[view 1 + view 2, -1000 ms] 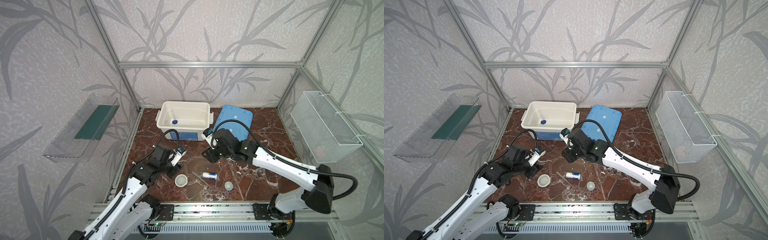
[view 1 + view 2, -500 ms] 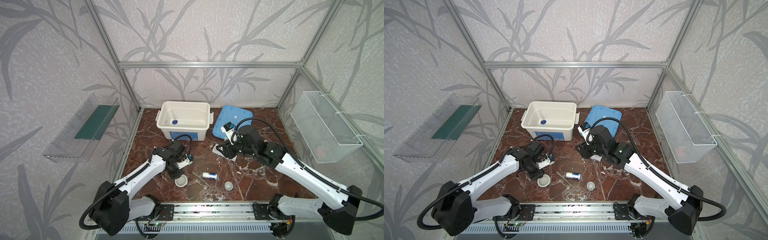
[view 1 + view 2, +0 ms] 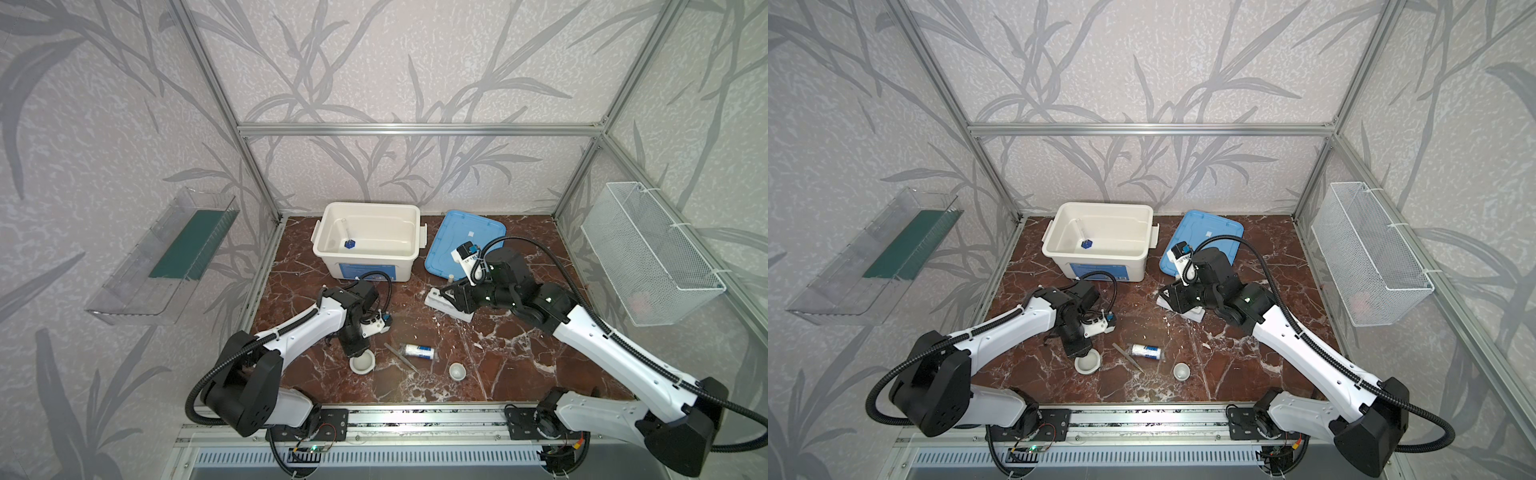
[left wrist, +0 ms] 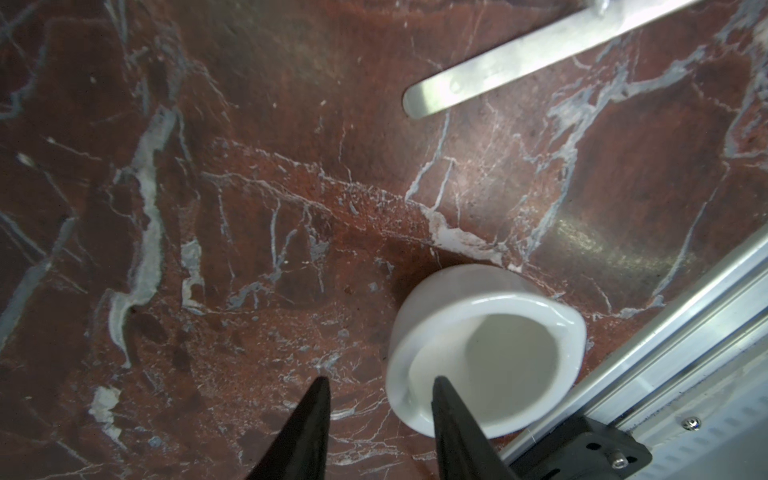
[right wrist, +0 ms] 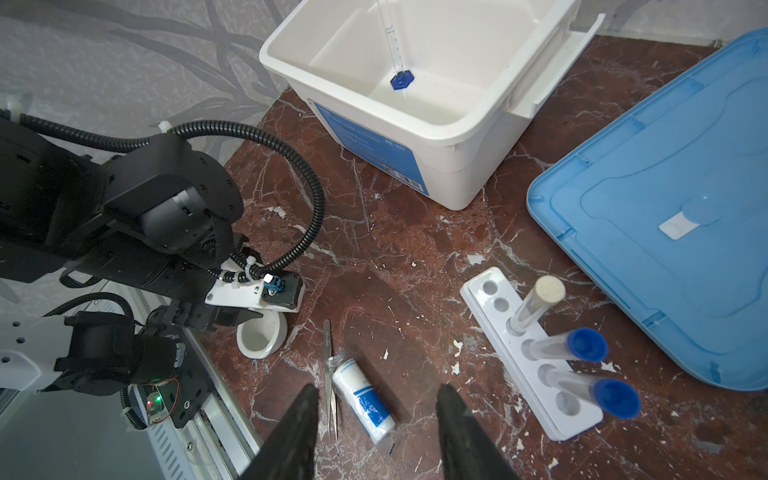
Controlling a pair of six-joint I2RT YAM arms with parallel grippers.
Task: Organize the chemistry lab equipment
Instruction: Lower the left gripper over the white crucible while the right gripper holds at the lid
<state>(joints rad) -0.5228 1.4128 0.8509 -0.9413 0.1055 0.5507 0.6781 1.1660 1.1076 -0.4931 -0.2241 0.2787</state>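
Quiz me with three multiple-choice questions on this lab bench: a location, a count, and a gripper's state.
1. Where is the blue-based clear cylinder relative to the white plastic bin? A inside, B beside, C behind.
2. How many capped clear test tubes stand in the white six-hole rack? A two, B three, C five.
3. The right gripper has jaws: A shut, B open and empty, C hidden.
Key: A, it leans within the walls; B, one pale cap, two blue; B, jaws apart, gripping nothing.

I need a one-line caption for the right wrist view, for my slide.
Open right gripper faces the tweezers, the lying bottle and three capped test tubes in the rack.
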